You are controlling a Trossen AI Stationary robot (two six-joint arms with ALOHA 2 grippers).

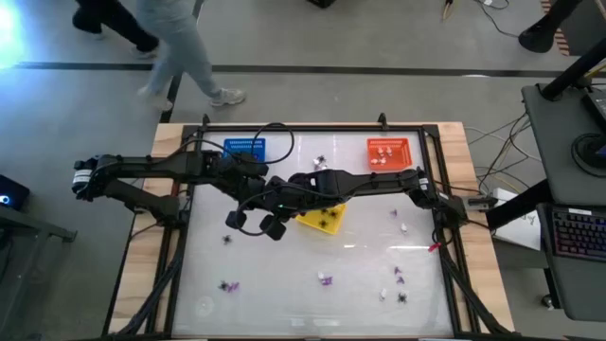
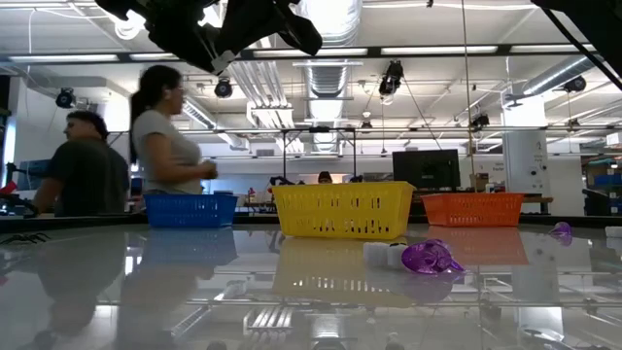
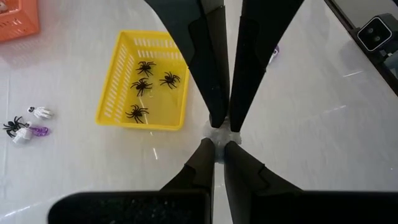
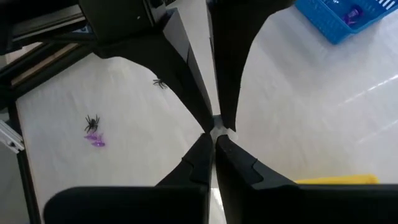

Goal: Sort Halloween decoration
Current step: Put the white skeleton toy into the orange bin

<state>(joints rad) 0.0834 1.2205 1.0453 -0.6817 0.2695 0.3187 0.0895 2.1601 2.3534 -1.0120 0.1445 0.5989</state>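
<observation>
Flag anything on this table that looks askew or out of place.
The yellow basket sits turned at an angle near the table's middle, partly under the arms. The blue basket and the orange basket stand square along the far edge. Nothing looks spilled or damaged.

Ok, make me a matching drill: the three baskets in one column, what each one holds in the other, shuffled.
Column 1:
1. yellow basket
2. blue basket
3. orange basket

Column 2:
A. white pieces
B. black spiders
C. a purple piece

Pairs: 1-B, 2-C, 3-A
</observation>
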